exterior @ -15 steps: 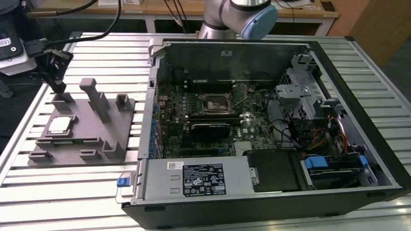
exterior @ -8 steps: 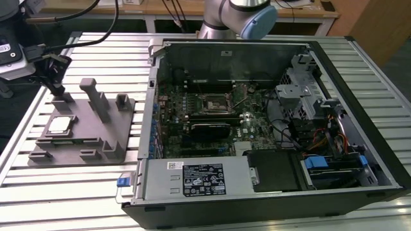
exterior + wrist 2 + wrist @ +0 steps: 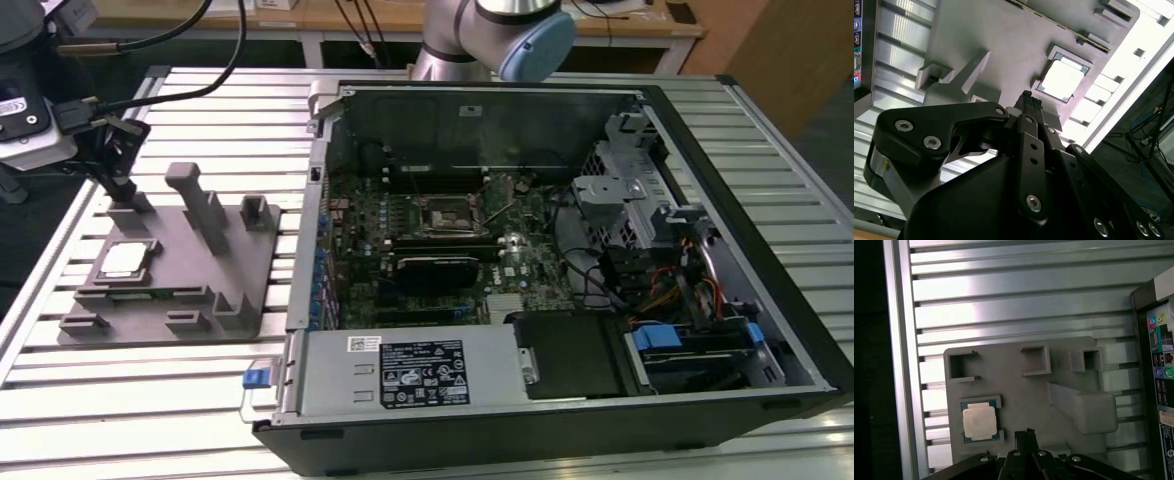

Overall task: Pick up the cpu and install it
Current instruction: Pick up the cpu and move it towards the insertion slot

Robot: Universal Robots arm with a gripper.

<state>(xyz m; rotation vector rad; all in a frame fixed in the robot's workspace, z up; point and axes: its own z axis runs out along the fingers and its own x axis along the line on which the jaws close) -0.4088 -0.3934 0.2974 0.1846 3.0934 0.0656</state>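
The cpu (image 3: 123,262) is a small square chip with a silvery top. It lies flat in a recess of the grey fixture block (image 3: 187,285), at the exterior view's left, and appears in both wrist views (image 3: 1061,79) (image 3: 980,422). My gripper (image 3: 120,190) hangs above the far end of the fixture, a short way from the chip and not touching it. Its black fingers (image 3: 1027,436) are pressed together, shut on nothing, as the second wrist view (image 3: 1027,99) also shows. The black motherboard socket (image 3: 441,213) sits inside the open computer case.
The open computer case (image 3: 747,150) takes up the middle and the exterior view's right, with cables, a drive cage and a power supply (image 3: 400,370) inside. Upright grey posts (image 3: 200,205) rise from the fixture. Everything rests on a slatted aluminium table (image 3: 134,400). The arm's base (image 3: 467,45) stands behind the case.
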